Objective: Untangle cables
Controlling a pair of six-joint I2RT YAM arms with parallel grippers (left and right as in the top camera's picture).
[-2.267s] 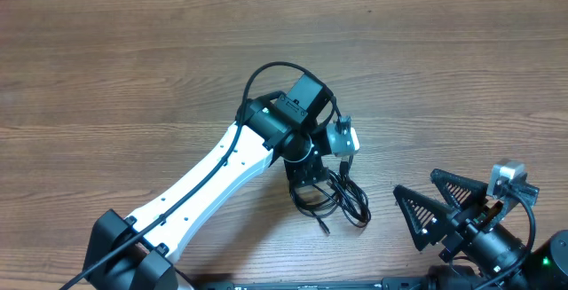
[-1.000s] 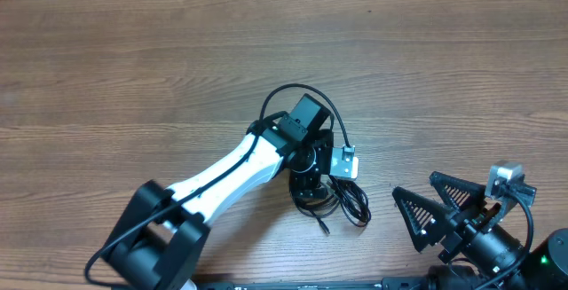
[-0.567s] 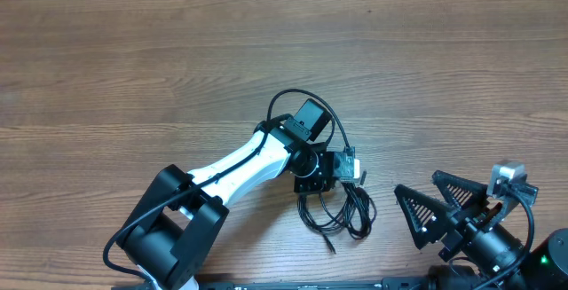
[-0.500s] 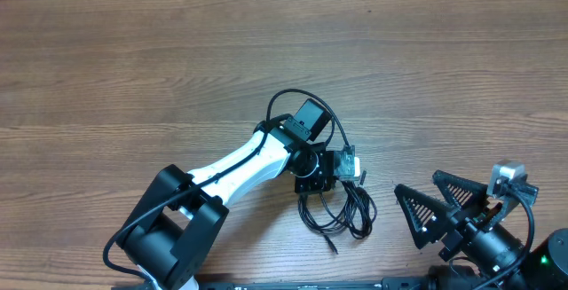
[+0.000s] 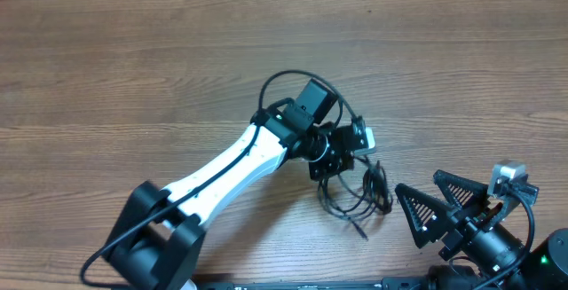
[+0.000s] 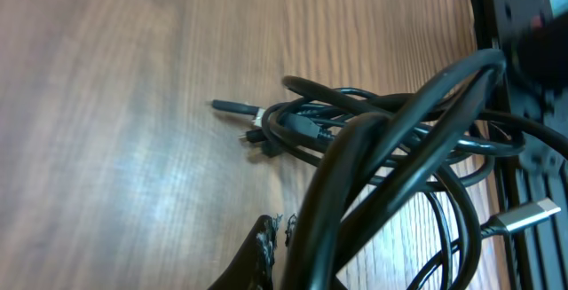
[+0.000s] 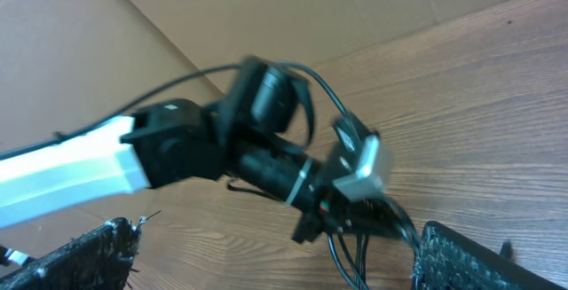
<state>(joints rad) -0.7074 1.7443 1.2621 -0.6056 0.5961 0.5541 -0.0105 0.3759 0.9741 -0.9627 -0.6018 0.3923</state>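
Observation:
The cables (image 5: pixel 374 186) are a tangle of thin black cords hanging in loops from my left gripper (image 5: pixel 330 166), which is shut on several strands and holds the bundle partly off the wooden table (image 5: pixel 133 68). In the left wrist view the cables (image 6: pixel 382 139) run thick and close between the jaws of the left gripper (image 6: pixel 297 246). A small black plug (image 6: pixel 232 106) lies out to the left and a silver connector (image 6: pixel 524 214) shows at the right. My right gripper (image 5: pixel 437 208) waits open just right of the bundle. From the right wrist, the cables (image 7: pixel 351 246) dangle between its spread fingers (image 7: pixel 89 253).
The left arm's white link (image 5: pixel 222 170) slants from the bottom left to the middle of the table. A brown cardboard wall (image 7: pixel 266 6) rises behind the table. The right gripper and its black wrist fill the bottom right corner.
My left gripper came down over the tangle, shut on it, then lifted and carried the bundle to the right and a little away. The right gripper stayed where it was, open.

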